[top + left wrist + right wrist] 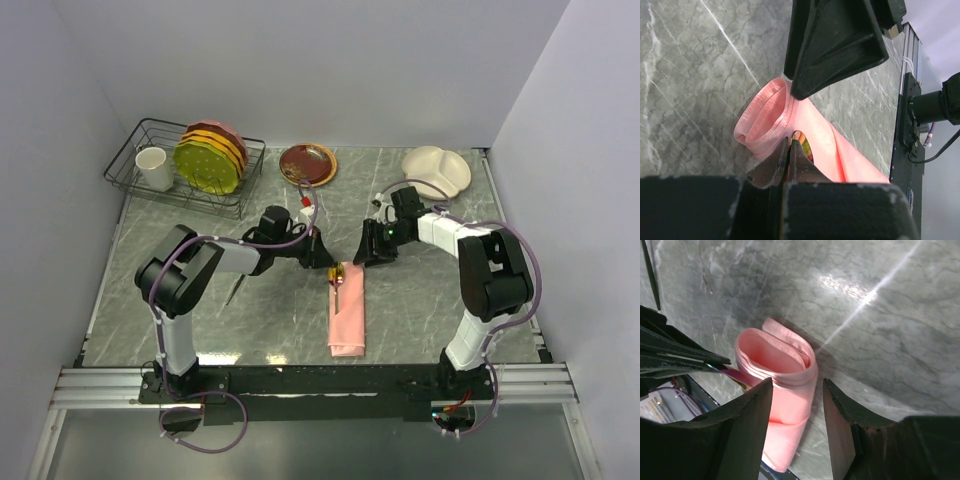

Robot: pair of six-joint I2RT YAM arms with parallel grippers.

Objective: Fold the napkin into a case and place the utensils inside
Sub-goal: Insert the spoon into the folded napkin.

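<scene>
You get bright, even overhead light, soft shadows, a white glare streak on the table [865, 292] in the right wrist view, and blurred foregrounds at both wrists.

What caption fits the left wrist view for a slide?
Left claw, shut on a gold utensil, at the open mouth of the pink case on the marble table.

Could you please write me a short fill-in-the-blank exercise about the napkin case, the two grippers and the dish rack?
1. The left gripper has its jaws ___ on a gold-headed utensil.
2. The folded case is ___ in colour.
3. The right gripper hovers over the case with its jaws ___.
4. The white cup stands in the wire ___.

Missing words: shut; pink; open; rack.
</scene>
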